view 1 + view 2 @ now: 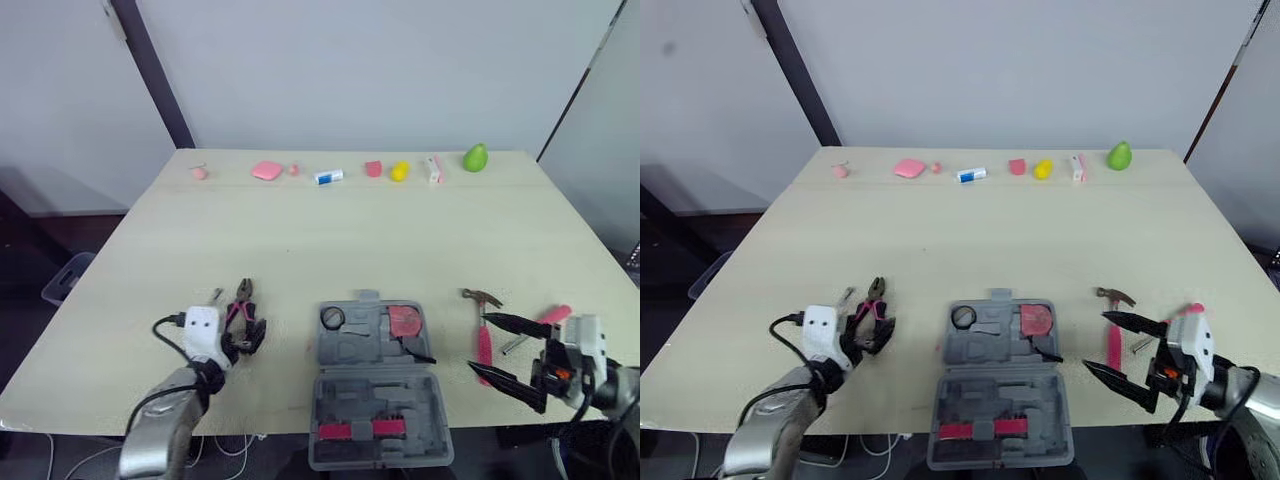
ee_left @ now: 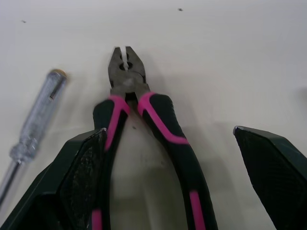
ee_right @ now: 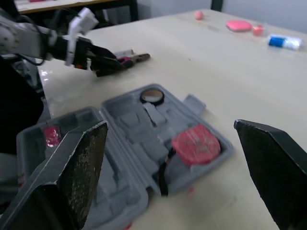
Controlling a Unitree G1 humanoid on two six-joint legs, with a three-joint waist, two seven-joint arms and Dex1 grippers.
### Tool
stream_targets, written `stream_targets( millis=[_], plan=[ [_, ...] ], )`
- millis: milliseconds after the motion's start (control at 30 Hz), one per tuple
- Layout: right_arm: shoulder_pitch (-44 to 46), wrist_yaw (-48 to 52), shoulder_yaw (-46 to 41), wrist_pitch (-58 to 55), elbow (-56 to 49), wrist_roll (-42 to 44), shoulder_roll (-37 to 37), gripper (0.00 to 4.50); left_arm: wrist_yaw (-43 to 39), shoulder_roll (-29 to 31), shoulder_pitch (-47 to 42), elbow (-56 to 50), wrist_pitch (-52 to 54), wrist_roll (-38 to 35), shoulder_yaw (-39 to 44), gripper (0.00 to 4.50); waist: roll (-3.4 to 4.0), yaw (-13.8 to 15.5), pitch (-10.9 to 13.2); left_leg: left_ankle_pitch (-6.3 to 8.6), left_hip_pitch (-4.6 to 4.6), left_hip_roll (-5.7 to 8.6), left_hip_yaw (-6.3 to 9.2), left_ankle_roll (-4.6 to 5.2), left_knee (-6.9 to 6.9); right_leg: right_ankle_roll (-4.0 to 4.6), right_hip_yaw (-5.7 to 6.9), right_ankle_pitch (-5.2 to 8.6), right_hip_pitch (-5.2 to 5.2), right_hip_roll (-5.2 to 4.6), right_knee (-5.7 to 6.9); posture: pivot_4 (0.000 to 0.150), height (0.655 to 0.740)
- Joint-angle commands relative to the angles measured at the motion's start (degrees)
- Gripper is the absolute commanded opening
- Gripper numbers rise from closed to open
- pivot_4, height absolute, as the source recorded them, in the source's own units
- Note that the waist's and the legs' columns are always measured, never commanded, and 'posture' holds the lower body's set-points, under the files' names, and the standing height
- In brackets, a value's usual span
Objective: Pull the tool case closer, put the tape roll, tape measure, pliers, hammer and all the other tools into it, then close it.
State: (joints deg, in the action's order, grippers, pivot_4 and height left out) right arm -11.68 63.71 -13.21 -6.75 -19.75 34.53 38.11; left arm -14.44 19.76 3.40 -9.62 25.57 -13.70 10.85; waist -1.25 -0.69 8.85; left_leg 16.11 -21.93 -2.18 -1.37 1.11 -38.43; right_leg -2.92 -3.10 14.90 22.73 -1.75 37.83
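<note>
Left gripper (image 1: 245,336): fingers spread, straddling the handles of the pliers (image 1: 241,303) on the table, not clamped. Screwdriver (image 2: 36,122) just beside the pliers. Tool case (image 1: 365,352) open at near edge; tape roll (image 1: 332,318) and red tape measure (image 1: 405,321) in its tray. Hammer (image 1: 483,335) on table right of case. Right gripper (image 1: 478,341): fingers spread, empty.

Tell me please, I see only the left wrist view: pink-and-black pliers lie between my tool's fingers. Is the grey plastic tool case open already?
Observer: Yes, the grey plastic tool case lies open at the near edge of the table, right of the left tool.
Operator: What is inside it?
Observer: A red round tape measure and a black tape roll sit in its far half.
Operator: Where is the hammer?
Observer: The pink-handled hammer lies on the table right of the case, close to the open right tool.
</note>
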Motion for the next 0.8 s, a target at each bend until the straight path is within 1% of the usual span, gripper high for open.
stream_targets(
  millis=[33, 133, 267, 567, 800],
  plan=[
    [2.43, -0.17, 0.79, -0.89, -1.49, 0.48, 0.68, 4.43, 3.19, -0.72, -1.64, -1.75, 3.16, 1.87, -0.76, 4.50, 0.00, 0.02, 0.00, 0.00, -0.01, 0.00, 0.03, 0.00, 0.00, 0.01, 0.02, 0.00, 0.00, 0.00, 0.01, 0.150, 0.7400],
    [4.21, -0.24, 1.78, -1.31, -1.38, 0.14, 0.80, 4.43, 5.84, -2.04, -3.68, -1.05, 4.97, 2.61, -0.08, 4.50, -0.01, 0.11, 0.01, 0.00, -0.02, 0.00, 0.08, 0.00, 0.00, 0.01, 0.06, 0.00, -0.01, -0.01, 0.01, 0.150, 0.7400],
    [5.86, -0.37, 2.39, -2.19, -1.80, 0.20, 0.98, 4.43, 6.87, -1.67, -5.43, -0.53, 5.75, 4.38, -0.24, 4.50, -0.05, 0.12, 0.03, 0.00, -0.05, 0.04, 0.11, 0.00, -0.01, 0.01, 0.09, 0.00, -0.02, -0.02, 0.00, 0.150, 0.7400],
    [8.46, -1.13, 3.95, -3.37, -2.73, 0.07, 0.99, 4.43, 5.27, -1.23, -8.48, 3.97, 5.99, 4.63, -0.02, 4.50, -0.05, 0.08, 0.03, 0.00, -0.05, 0.04, 0.12, 0.00, -0.01, 0.01, 0.10, -0.01, -0.02, -0.03, 0.01, 0.150, 0.7400],
    [9.21, -1.78, 4.55, -4.13, -3.81, 0.15, 0.99, 4.43, 3.54, -0.75, -10.08, 5.85, 8.48, 4.28, -0.40, 4.50, -0.07, 0.08, 0.04, 0.00, -0.07, 0.04, 0.14, -0.01, -0.01, 0.01, 0.12, -0.01, -0.02, -0.03, 0.01, 0.150, 0.7400]
  ],
)
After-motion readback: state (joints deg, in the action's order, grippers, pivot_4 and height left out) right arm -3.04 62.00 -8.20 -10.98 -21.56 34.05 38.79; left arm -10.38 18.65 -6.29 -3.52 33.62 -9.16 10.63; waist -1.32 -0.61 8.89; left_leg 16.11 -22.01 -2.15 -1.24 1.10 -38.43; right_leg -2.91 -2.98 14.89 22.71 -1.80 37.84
